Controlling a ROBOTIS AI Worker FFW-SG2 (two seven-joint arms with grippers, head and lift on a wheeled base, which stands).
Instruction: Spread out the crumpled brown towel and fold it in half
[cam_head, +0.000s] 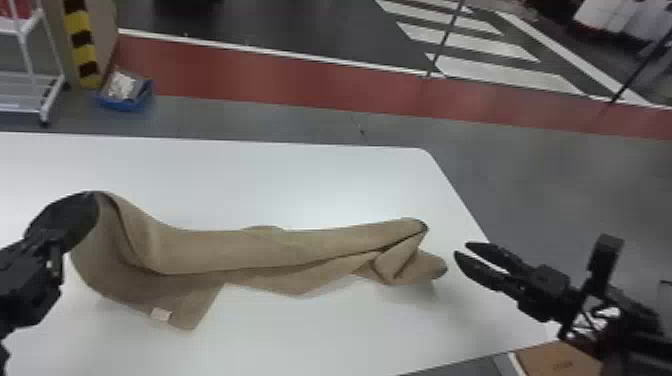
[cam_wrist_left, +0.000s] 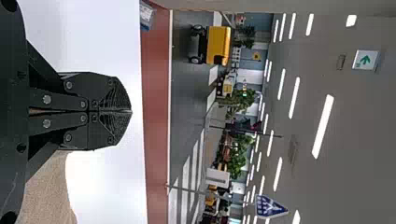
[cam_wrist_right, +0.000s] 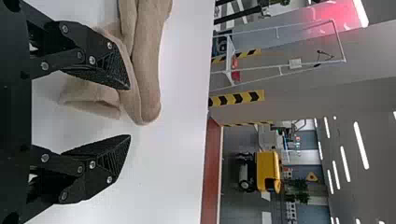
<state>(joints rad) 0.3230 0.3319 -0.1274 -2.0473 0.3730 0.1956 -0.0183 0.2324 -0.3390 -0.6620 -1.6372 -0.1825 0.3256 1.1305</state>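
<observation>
The brown towel lies in a long, bunched strip across the white table, its left end raised and a small tag on its near-left corner. At that raised end is my left gripper, shut on the towel. In the left wrist view the same gripper has its fingers pressed together, with towel beside them. My right gripper stands open just right of the towel's right end, not touching it in the head view. In the right wrist view, the gripper has widely parted fingers, with the folded towel end beyond them.
The white table has its right edge running beneath the right arm. A cardboard box sits at the near right, below that arm. On the floor beyond the table are a blue bin and a white rack.
</observation>
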